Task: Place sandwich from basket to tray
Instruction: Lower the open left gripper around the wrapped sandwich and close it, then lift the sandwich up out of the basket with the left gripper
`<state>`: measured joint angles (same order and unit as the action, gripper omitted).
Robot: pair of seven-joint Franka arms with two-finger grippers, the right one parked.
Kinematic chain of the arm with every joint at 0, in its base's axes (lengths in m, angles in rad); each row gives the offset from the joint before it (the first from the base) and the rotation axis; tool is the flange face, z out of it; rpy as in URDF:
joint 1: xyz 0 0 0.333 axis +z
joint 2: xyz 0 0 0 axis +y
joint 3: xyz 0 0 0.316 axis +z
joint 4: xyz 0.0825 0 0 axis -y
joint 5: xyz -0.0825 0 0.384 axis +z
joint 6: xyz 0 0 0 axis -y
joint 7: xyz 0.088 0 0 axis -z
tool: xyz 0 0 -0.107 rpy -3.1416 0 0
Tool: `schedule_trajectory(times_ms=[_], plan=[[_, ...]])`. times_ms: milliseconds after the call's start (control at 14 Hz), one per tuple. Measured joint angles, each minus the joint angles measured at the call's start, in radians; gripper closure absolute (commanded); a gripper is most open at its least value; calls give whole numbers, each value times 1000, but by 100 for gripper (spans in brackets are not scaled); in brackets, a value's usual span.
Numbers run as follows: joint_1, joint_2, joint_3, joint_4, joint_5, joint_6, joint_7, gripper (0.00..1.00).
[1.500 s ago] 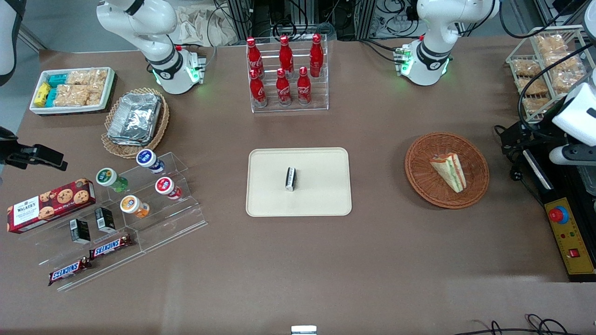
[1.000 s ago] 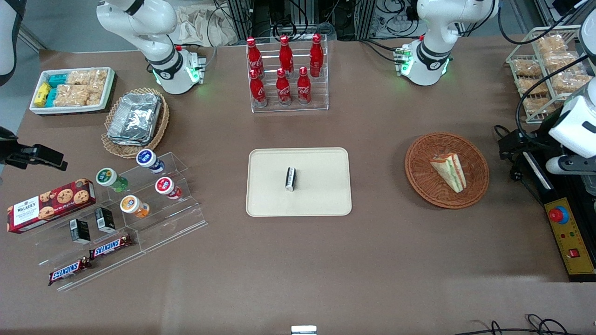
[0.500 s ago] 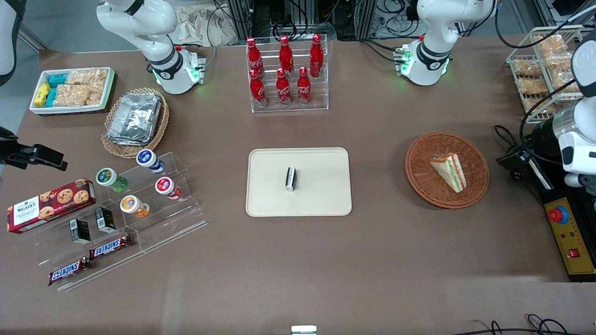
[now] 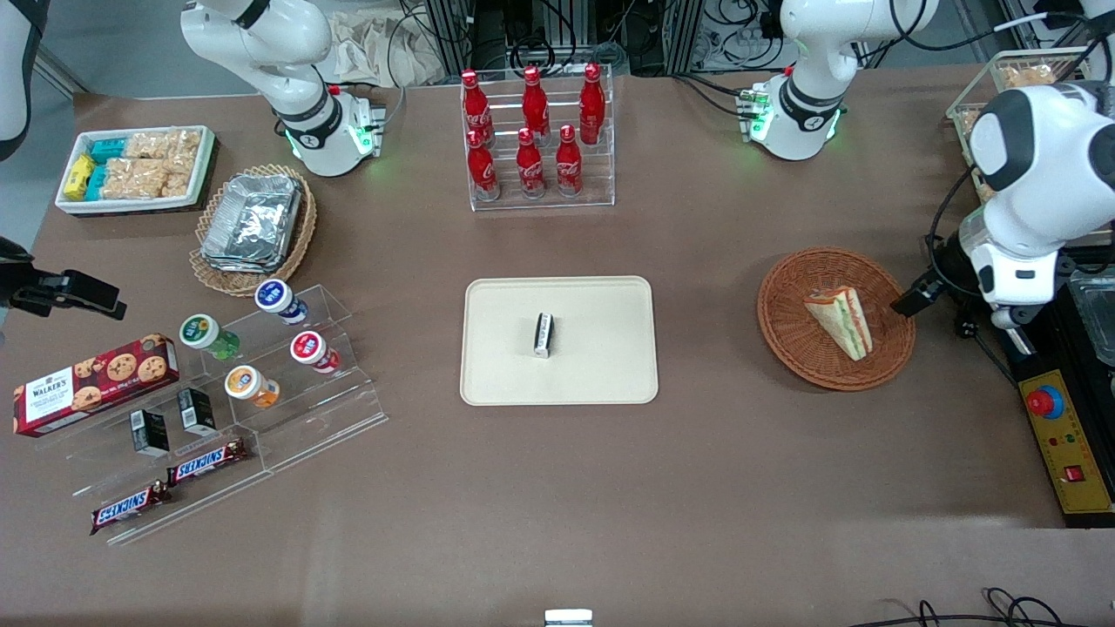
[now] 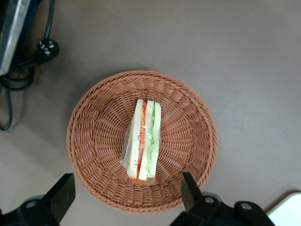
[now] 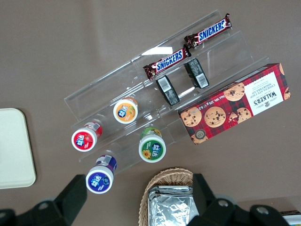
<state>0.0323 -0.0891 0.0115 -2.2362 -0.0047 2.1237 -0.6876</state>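
The sandwich [image 4: 841, 322], a clear-wrapped wedge with green and orange-red filling, lies in the round reddish-brown basket [image 4: 788, 335]. The cream tray [image 4: 601, 366] sits mid-table, toward the parked arm's end from the basket. My left gripper [image 4: 910, 300] hangs high beside the basket's rim at the working arm's end. In the left wrist view the gripper [image 5: 127, 195] is open, its fingers [image 5: 188, 187] spread wide over the basket's rim [image 5: 141, 202], with the sandwich [image 5: 143, 141] apart from them and nothing held.
A small black-and-white packet [image 4: 543, 334] lies on the tray. A rack of red bottles [image 4: 536, 131] stands farther from the camera. A control box with a red button [image 4: 1067, 444], cables and a plug [image 5: 46, 47] lie at the working arm's end.
The left arm has swung in from the table's working end toward the basket and now hangs over its rim. Sandwich, basket and tray have not moved.
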Motion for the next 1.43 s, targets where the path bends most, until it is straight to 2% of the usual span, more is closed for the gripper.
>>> schedule_trajectory(times_ms=[714,1000,1429], plan=[[-49,1,-13,-253,-7,335,-77,0],[-49,19,-13,-307,-7,416,-75,0],[-49,121,-12,-322,-7,540,-59,0]])
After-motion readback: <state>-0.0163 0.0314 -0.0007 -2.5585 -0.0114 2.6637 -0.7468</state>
